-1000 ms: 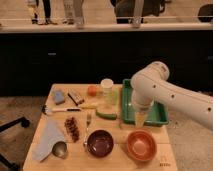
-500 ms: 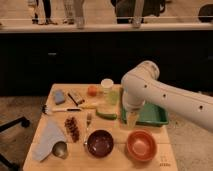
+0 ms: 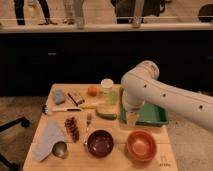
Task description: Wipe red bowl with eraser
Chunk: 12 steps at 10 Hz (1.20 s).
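Observation:
The red bowl (image 3: 141, 145) stands at the table's front right, orange-red with a glossy inside. The eraser (image 3: 76, 97), a small dark block with a tan stripe, lies at the back left, next to a blue-grey pad (image 3: 59, 96). My white arm reaches in from the right and bends down. My gripper (image 3: 130, 119) hangs at the left edge of the green tray (image 3: 157, 119), just behind the red bowl and far to the right of the eraser. Nothing shows in it.
A dark maroon bowl (image 3: 100, 143) stands left of the red bowl. A black-handled brush (image 3: 61, 109), a fork (image 3: 88, 120), a grey cloth (image 3: 49, 137), a metal cup (image 3: 60, 149), an orange fruit (image 3: 92, 90) and a capped cup (image 3: 107, 87) lie on the wooden table (image 3: 117, 162).
My arm has swung left, from over the green tray to its left edge. The things on the table have not moved.

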Tool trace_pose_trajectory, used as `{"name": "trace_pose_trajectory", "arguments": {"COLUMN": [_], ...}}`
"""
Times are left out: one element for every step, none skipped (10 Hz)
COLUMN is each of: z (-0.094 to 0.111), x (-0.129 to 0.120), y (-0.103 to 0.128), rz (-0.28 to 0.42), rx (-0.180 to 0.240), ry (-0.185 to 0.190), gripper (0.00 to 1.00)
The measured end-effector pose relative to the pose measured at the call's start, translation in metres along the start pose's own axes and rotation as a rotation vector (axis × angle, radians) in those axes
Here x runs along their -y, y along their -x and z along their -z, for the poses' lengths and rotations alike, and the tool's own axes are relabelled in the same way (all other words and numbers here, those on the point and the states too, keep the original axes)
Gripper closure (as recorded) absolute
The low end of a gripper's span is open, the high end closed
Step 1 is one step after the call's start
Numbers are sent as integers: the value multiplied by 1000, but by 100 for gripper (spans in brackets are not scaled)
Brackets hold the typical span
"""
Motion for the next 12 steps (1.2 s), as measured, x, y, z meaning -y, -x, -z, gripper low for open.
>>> {"name": "trace_pose_trajectory", "arguments": {"z": [-1, -5, -7, -10, -13, -15, -17, -19, -22, -25, -29, -34], "x": [-1, 0, 0, 4, 6, 8, 11, 13, 14, 16, 18, 20], "y": [0, 11, 20, 40, 67, 85, 107, 126, 142, 154, 168, 174], "rz": [9, 31, 36, 42, 46, 47, 43, 29, -6, -48, -127, -193], "rx": [-9, -15, -22, -28, -24, -20, -19, -19, -24, -27, -21, -15], "ry": [9, 15, 19, 23, 29, 32, 33, 31, 33, 35, 46, 64], "gripper": [20, 20, 20, 20, 20, 20, 20, 20, 20, 20, 20, 20]}}
